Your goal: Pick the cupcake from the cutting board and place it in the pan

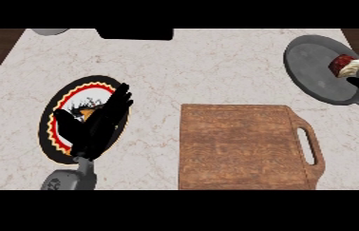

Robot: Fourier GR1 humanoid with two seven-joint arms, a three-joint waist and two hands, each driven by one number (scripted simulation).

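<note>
The cupcake (342, 64), dark red with white frosting, lies over the right part of the grey pan (312, 66) at the counter's far right. Just below it, at the picture's right edge, only a black sliver of my right hand (353, 81) shows; whether it holds the cupcake is hidden. The wooden cutting board (242, 147) with its handle slot lies in the middle right with nothing on it. My left hand (98, 123) rests open, fingers straight, over a plate at the left.
A round black plate (57, 112) with a red and yellow pattern lies under the left hand. A black object (133, 33) stands at the counter's back edge. A grey rounded thing (48, 31) shows at the back left corner.
</note>
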